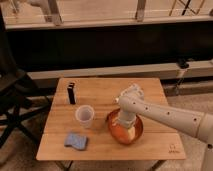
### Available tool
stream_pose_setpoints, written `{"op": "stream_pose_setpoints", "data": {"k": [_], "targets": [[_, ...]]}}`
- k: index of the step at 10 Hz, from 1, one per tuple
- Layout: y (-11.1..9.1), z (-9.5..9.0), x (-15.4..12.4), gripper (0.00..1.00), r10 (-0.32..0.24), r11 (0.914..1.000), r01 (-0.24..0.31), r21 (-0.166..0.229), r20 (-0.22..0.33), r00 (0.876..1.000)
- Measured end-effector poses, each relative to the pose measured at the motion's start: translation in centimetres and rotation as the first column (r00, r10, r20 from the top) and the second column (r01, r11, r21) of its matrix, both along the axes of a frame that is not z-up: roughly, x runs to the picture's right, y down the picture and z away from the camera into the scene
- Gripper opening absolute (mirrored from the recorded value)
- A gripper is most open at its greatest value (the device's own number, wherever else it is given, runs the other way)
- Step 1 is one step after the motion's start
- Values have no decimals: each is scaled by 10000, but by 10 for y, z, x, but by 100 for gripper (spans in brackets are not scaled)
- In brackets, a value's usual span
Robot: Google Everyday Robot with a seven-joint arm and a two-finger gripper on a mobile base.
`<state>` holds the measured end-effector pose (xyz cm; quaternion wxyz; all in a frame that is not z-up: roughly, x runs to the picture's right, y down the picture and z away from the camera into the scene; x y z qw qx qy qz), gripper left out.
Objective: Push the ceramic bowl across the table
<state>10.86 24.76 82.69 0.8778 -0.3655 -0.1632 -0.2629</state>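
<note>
The gripper (129, 131) reaches down into the ceramic bowl (119, 134), and its fingertips blur into the pale patch there, so how they stand cannot be told. The arm (167, 115) covers the middle and far rim of the bowl, and the picture's right edge cuts the arm off past the table (102, 147). The folding chair (12, 97) left of the table is cut by the left edge, its seat lost in shadow. The small dark upright block (72, 93) on the table, beyond the cup (84, 116), is too small to identify. The table's legs are mostly hidden under its top.
</note>
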Motion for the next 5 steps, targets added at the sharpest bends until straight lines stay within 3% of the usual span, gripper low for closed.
{"op": "stream_pose_setpoints", "data": {"k": [5], "targets": [[1,2,-4,80,-112,9999,112,-2,80,9999]]}}
